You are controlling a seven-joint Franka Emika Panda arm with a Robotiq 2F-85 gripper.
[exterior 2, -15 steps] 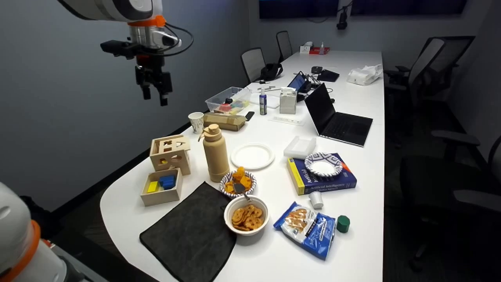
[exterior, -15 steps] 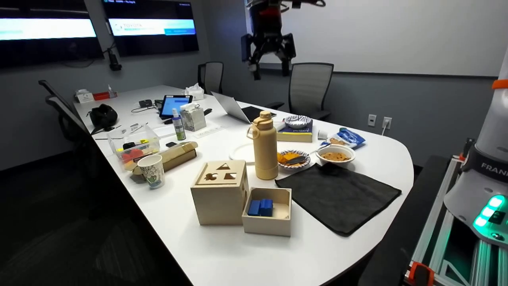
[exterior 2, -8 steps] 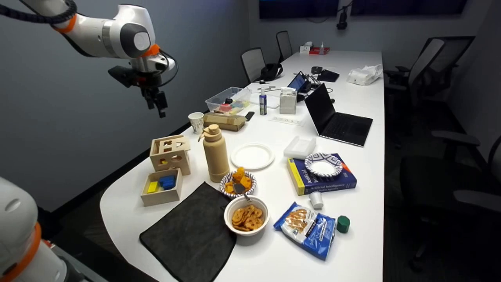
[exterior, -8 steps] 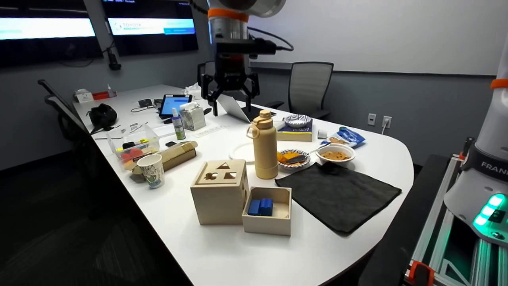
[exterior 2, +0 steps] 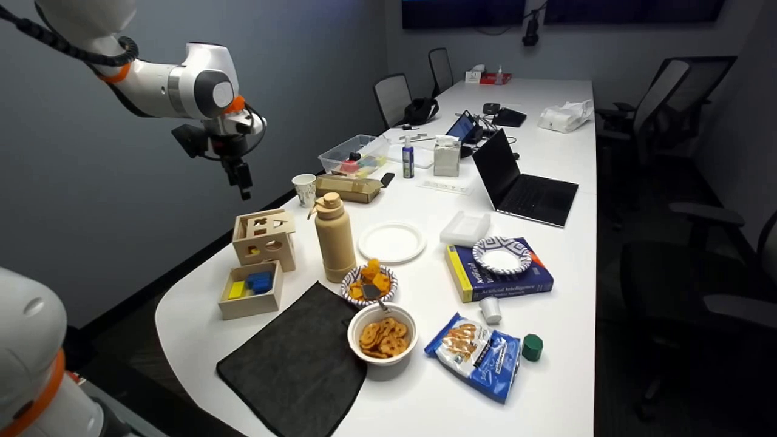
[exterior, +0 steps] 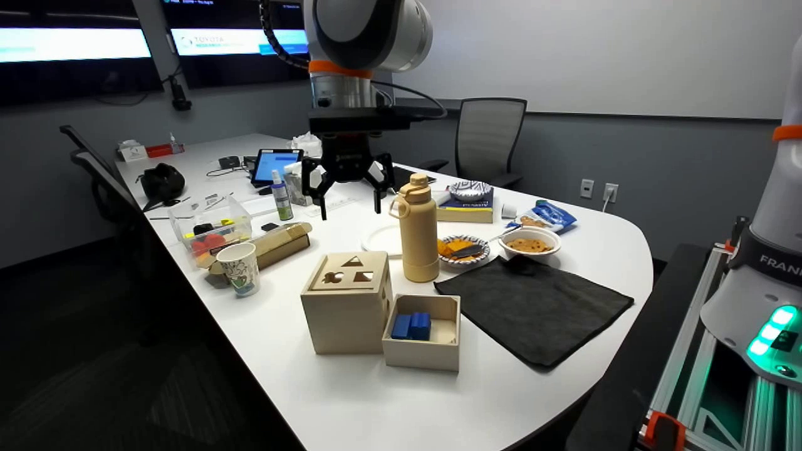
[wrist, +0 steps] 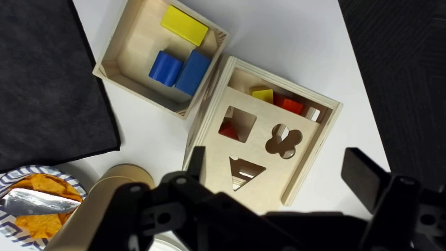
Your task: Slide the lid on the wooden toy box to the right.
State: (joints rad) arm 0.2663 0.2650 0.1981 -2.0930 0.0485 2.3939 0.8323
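The wooden toy box (exterior: 344,326) is a pale cube on the white table. It also shows in an exterior view (exterior 2: 262,257) and the wrist view (wrist: 285,83). Its lid (wrist: 254,150), a flat panel with square, clover and triangle holes, sits partly slid. A gap along one edge shows yellow and red pieces inside, and the lid sticks out past the opposite side in an exterior view (exterior 2: 271,230). My gripper (exterior: 351,213) is open and empty in the air, above and behind the box. In the wrist view its fingers (wrist: 362,177) stand wide apart; the lid's near end is hidden.
A smaller wooden box (exterior: 421,357) with blue and yellow pieces stands against the toy box. A tan bottle (exterior: 420,238) stands close beside it. A paper cup (exterior: 239,269), a cardboard box (exterior 2: 347,188), a black cloth (exterior: 539,313) and snack bowls (exterior 2: 382,358) are nearby.
My gripper has come down toward the table and, in an exterior view, moved left. It stays open. The toy box and its lid have not moved.
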